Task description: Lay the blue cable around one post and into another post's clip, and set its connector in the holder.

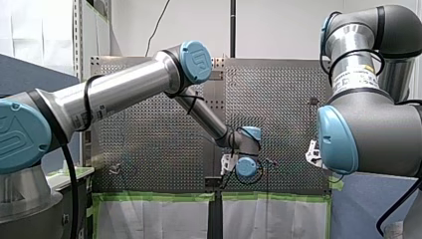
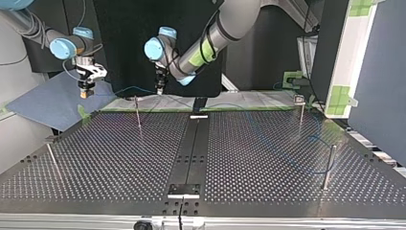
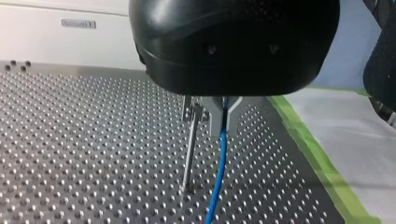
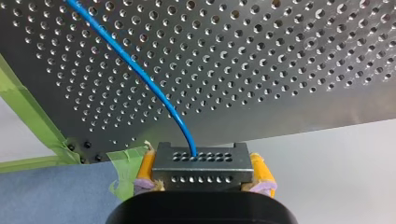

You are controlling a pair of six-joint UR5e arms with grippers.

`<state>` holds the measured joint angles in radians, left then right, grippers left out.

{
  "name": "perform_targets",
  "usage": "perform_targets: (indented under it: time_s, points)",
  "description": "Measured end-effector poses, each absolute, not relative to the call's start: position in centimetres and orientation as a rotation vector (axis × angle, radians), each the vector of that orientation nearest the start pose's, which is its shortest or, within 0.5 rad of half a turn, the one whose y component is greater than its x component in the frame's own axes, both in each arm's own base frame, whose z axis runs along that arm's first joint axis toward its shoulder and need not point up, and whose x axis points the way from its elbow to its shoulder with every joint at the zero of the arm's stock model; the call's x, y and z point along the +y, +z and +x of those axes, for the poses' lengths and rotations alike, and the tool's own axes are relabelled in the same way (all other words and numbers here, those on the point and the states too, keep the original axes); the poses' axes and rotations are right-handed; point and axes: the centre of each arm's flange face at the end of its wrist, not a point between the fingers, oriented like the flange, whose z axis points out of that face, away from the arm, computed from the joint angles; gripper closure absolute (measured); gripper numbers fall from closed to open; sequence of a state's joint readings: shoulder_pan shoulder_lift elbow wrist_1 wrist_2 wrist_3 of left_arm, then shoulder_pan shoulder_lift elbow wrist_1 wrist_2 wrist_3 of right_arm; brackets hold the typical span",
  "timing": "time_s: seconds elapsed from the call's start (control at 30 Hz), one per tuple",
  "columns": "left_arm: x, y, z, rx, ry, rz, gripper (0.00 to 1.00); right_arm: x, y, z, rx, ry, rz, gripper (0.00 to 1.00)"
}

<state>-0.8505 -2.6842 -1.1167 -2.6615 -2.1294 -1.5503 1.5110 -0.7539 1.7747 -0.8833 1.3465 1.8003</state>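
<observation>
Looks to be the clip step. See the left gripper [image 3: 225, 122], its grey fingers closed narrow on the blue cable [image 3: 218, 172], just beside the thin post [image 3: 188, 158] and level with the small metal clip [image 3: 194, 112] at its top.

To do it well: bring the cable sideways to the clip's mouth, at the clip's own height, then press in squarely. Avoid leaning on the slender post, likely to flex. Leave a little slack below the fingers, so as not to drag the cable off the stout post [image 2: 328, 167] at the top view's right, apparently already rounded by a faint blue line.

Hold steady with the right gripper [image 4: 203, 179], clamped by its yellow pads [image 4: 145, 167] on the connector [image 4: 201, 161], out past the edge of the table [image 4: 280, 56] and well apart from the clip. Feed slack from there, not tension.

Materials:
- **Cable:** thin, round and smooth-jacketed, springy enough to hold a curve, so probably prone to pop out of a clip if pulled askew.
- **Connector:** a dark, boxy block with two rows of small holes, flat-sided and easy to clamp.
- **Table:** hard, shiny metal, dotted all over with holes and edged with green tape [image 4: 28, 116].
</observation>
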Motion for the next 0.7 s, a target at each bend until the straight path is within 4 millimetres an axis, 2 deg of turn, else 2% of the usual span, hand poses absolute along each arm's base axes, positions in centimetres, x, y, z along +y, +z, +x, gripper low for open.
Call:
perform_targets:
  time_s: [0.37, 0.7]
  points:
    - [-61.3, -0.5, 44.9, 1.700, -0.117, 0.344, 1.00, -60.8, 0.9, 11.7, -1.436, 1.436, 1.299, 0.53]
    - [-60.8, -2.0, 44.5, 1.719, -0.132, 0.391, 1.00, -61.0, 0.9, 11.7, -1.435, 1.439, 1.299, 0.53]
